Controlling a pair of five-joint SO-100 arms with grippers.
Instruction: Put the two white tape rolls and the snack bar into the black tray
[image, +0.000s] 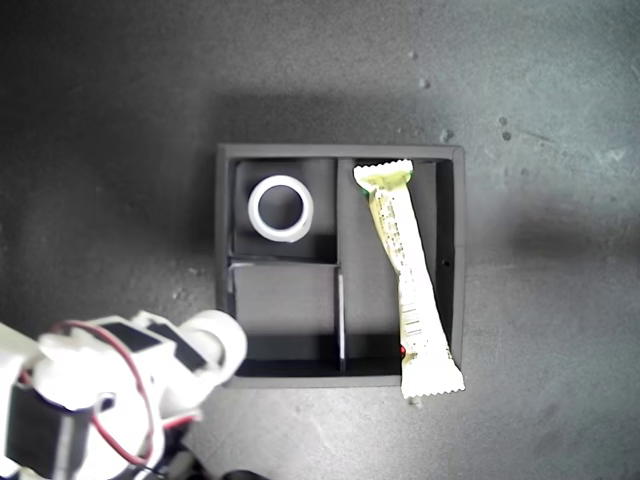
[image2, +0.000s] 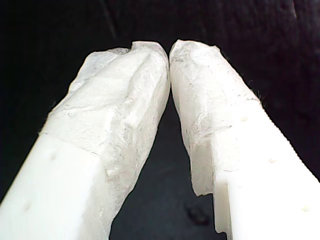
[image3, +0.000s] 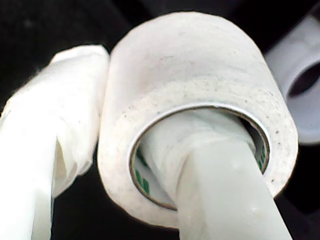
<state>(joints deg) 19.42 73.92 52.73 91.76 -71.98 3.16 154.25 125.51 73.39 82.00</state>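
Observation:
The black tray (image: 340, 151) sits mid-table in the exterior view. One white tape roll (image: 280, 235) lies flat in its upper small compartment. The snack bar (image: 410, 280) lies along the tall compartment, its lower crinkled end sticking out over the tray wall. My second gripper (image3: 125, 115) is shut on the other tape roll (image3: 200, 65), one finger through the hole and one outside. In the exterior view that roll (image: 222, 338) hangs at the tray's lower left corner. My first gripper (image2: 169, 50) is shut with nothing between its fingers, against a dark background.
Dark grey tabletop surrounds the tray on all sides. The second arm's white body and red wires (image: 90, 390) fill the exterior view's lower left corner. The tray's lower small compartment (image: 285, 305) holds nothing. The roll in the tray (image3: 295, 60) shows behind the held one.

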